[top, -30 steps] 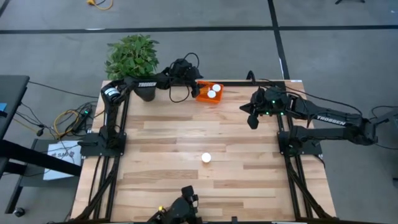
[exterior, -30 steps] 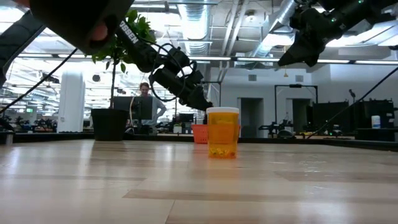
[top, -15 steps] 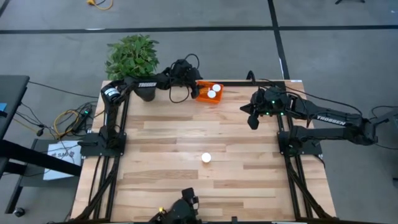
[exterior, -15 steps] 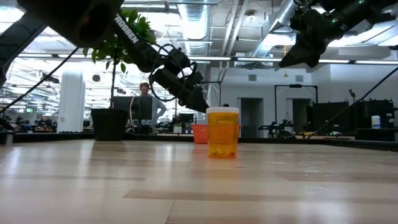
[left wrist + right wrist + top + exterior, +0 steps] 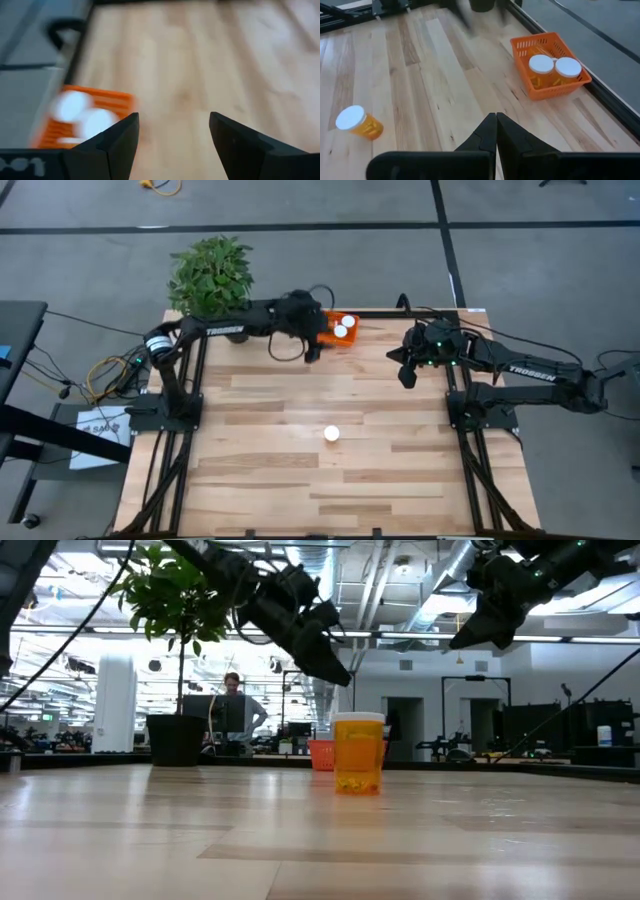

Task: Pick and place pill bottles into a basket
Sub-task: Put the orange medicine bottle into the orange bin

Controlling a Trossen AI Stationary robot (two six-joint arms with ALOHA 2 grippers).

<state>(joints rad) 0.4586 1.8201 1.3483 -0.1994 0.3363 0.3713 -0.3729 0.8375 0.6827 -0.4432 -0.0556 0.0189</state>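
Three pill bottles (image 5: 344, 327) already in the basket (image 5: 547, 70); one lone bottle (image 5: 331, 434) upright mid-table, well apart from the basket. Left gripper (image 5: 313, 351) just beside the basket, spread and empty; right gripper (image 5: 406, 374) clenched, hovering. Best to descend squarely over the white cap. Potted plant (image 5: 211, 275) left of the basket; path unobstructed.

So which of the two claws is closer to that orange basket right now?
The left. Its open claw hovers right beside the basket, at its edge. The right claw, closed, hangs farther off over the table's right side.
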